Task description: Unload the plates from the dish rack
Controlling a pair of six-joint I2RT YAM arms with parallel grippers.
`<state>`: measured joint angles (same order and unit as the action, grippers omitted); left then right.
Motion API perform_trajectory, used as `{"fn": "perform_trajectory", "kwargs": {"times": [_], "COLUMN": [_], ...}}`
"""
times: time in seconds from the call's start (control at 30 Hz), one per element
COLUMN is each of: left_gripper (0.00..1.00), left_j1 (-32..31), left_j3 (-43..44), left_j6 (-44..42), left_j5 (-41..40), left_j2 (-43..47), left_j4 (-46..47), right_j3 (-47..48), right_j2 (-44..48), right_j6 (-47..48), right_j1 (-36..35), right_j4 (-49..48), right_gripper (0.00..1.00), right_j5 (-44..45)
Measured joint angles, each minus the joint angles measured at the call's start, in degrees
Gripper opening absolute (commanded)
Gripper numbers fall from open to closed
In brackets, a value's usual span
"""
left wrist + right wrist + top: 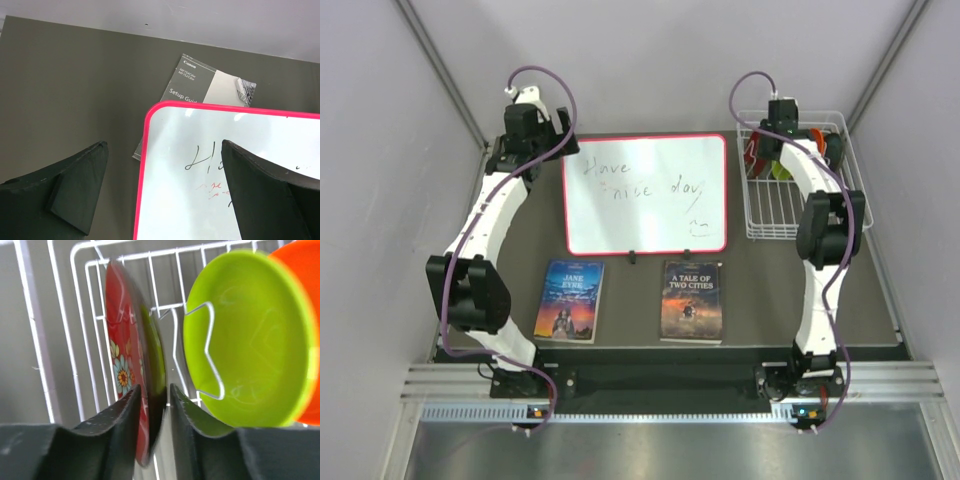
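Note:
The white wire dish rack (775, 215) stands at the back right of the table. In the right wrist view the red floral plate (122, 340) stands on edge in the rack (60, 315), with the lime green plate (250, 340) and the orange plate (305, 270) to its right. My right gripper (155, 395) has one finger on each side of the red plate's lower rim and is slightly open around it. The plate looks blurred. The dark plate is not clearly visible. My left gripper (165, 195) is open and empty over the whiteboard's far left corner.
The red-framed whiteboard (645, 195) lies in the middle of the table, and a Canon setup guide (200, 85) is partly under its far corner. Two books (570, 300) (691, 300) lie near the front. Grey walls close in both sides.

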<state>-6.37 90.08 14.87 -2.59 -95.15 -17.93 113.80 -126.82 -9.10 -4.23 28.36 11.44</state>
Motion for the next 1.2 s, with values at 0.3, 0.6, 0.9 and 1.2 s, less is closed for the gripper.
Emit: {"fn": "perform_trajectory", "kwargs": {"times": [0.3, 0.6, 0.9, 1.2], "left_gripper": [0.99, 0.99, 0.99, 0.99], "left_j1": [0.00, 0.00, 0.00, 0.00], "left_j3": [-0.33, -0.35, -0.76, -1.68], "left_j6": [0.00, 0.00, 0.00, -0.02], "left_j5": [-0.04, -0.07, -0.07, -0.48], "left_j2": [0.00, 0.00, 0.00, 0.00], "left_j4": [0.07, 0.37, 0.85, 1.29], "right_j3": [-0.02, -0.98, -4.70, -11.02], "right_j2": [-2.38, -2.27, -0.46, 2.99], "right_j6": [-0.11, -0.09, -0.61, -0.50], "right_j1": [0.00, -0.04, -0.26, -1.05], "right_j4": [-0.04, -1.73, -6.69, -11.26], "right_gripper": [0.29, 0.34, 0.13, 0.04], "right_j5": [-0.98, 0.79, 1.03, 2.64]}}
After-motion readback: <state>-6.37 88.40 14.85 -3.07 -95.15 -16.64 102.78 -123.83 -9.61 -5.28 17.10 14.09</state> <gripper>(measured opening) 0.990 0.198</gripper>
